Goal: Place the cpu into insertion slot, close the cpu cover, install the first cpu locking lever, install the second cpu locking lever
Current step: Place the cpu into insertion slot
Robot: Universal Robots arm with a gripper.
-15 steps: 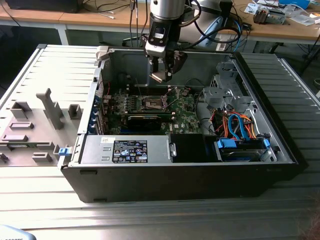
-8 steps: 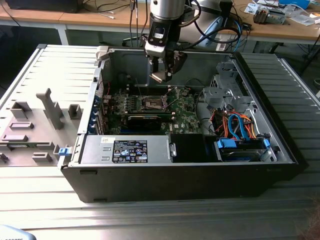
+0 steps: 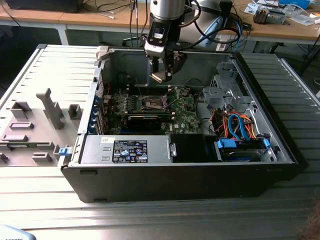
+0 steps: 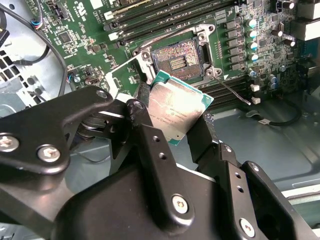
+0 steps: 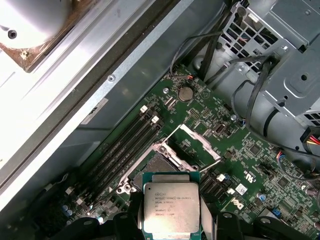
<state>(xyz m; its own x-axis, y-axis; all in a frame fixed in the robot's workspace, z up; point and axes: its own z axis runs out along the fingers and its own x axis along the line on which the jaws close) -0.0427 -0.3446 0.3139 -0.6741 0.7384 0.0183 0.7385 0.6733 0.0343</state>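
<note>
1. Your gripper (image 3: 161, 76) is clamped on the cpu (image 3: 158, 77): in the second wrist view, one finger (image 4: 142, 112) presses each of two opposite edges of the cpu (image 4: 177, 106), silver top facing the camera.
2. In the exterior view the chip hangs in the air inside the case (image 3: 190, 180), above the socket (image 3: 154, 103) and well clear of the board (image 3: 185, 117). It is not seated.
3. The relation that matters: the socket (image 4: 179, 59) lies below and just past the chip's free edge, away from the fingers. Only one arm is at work.
4. In the first wrist view the cpu (image 5: 171, 207) partly overlaps the socket (image 5: 154, 166). Its edges look turned out of line with the socket's, and it looks tilted rather than flat to the board; I judge it is not yet squared up.
5. The socket is empty, its contact field bare.
6. The cover (image 5: 196, 146) stands swung open beside the socket, leaving the opening free.
7. A thin lever (image 4: 234, 93) lies loose beside the socket, not latched.
</note>
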